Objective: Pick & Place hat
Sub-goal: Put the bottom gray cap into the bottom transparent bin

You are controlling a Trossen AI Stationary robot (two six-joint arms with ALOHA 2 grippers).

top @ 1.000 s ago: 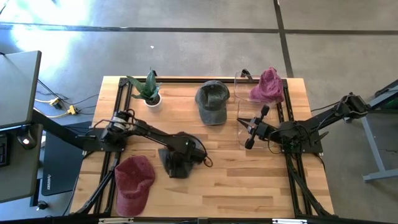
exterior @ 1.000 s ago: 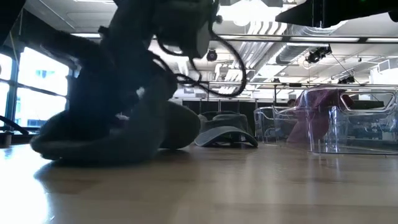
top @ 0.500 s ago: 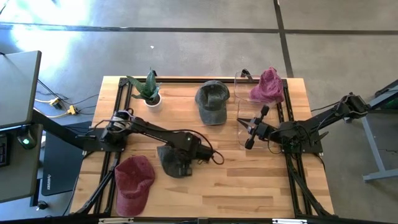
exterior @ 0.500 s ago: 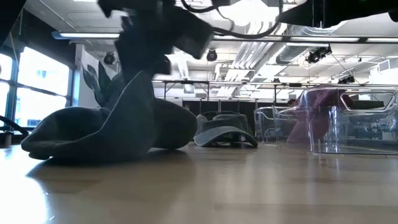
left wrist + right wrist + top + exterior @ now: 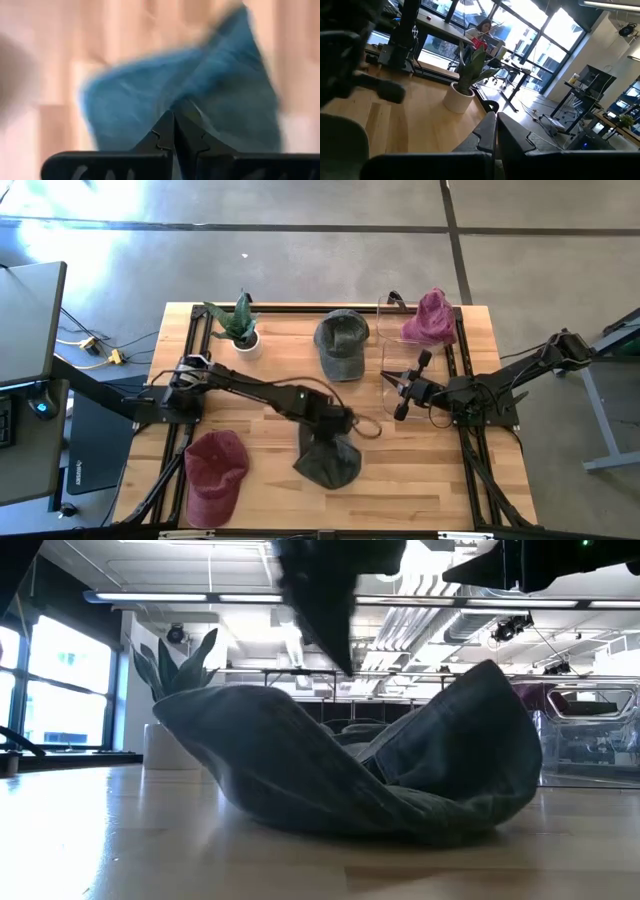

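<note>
On the big wooden table [image 5: 420,480] two dark robot arms are at work. Near the middle, the left gripper [image 5: 340,423] has its fingers pressed tight on nothing, above the soft dark grey-blue cap [image 5: 327,461]. That cap is loose below the gripper, all floppy, near the front middle of the table. From low down it looks like a crumpled bag with one edge pulled up. I think it is light and bends very easily, so a small pinch of cloth could hold it, but it may swing or fold over. The stiffer brim might be a better place to grab.

Over on the right side, the right gripper [image 5: 402,390] waits with its fingers pressed together, holding nothing, beside a clear plastic box [image 5: 390,310] with a pink cap [image 5: 430,320] in it. Another grey cap [image 5: 342,345], a red cap [image 5: 213,470] and a small green plant in a white pot [image 5: 238,327] also sit on the table.
</note>
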